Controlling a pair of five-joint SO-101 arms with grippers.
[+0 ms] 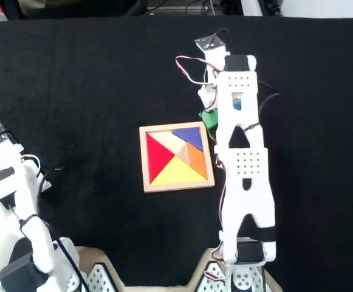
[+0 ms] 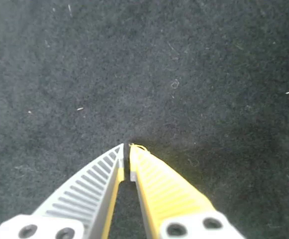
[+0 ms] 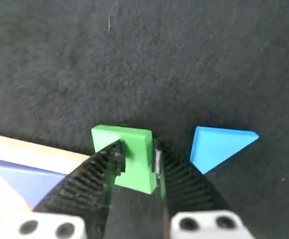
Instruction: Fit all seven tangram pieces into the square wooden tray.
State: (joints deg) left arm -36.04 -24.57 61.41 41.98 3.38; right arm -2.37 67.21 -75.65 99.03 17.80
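Right arm (image 1: pixel 243 164) lies stretched out along the right side of the square wooden tray (image 1: pixel 143 163). The tray sits flat near the middle of the black cloth (image 1: pixel 91 91).

Tray contents, high view:
- red triangle (image 1: pixel 158 155) on the left
- yellow triangle (image 1: pixel 177 172) along the near edge
- dark blue triangle (image 1: pixel 188 134) along the far edge
- orange piece (image 1: pixel 196 158) on the right
- a pale patch between them; piece or bare wood, cannot tell

Right gripper (image 3: pixel 137 154): jaws drawn narrow over the green square (image 3: pixel 129 139). One black ribbed finger (image 3: pixel 92 174) lies over the square's face and the other is at its right edge, and the square reaches out past the left finger. Whether the square rests on the cloth or is raised off it cannot be told.

Green square in the high view (image 1: pixel 211 118): just outside the tray's far right corner, close to the rim and partly under the arm. The right wrist view shows the pale tray rim (image 3: pixel 30 148) just beside the square, with the dark blue triangle (image 3: pixel 20 172) inside it.

Blue triangle (image 3: pixel 216 144): flat on the cloth beside the green square, on the side away from the tray. It is near the square but does not touch it, and it lies outside the jaws. In the high view it shows through an opening in the arm (image 1: pixel 237 104).

Left gripper (image 2: pixel 127 148): jaws closed tip to tip, one grey finger and one yellow, with nothing between them. It hangs over bare black cloth. Left arm (image 1: pixel 6 201) is folded at the left edge of the table, well apart from the tray.
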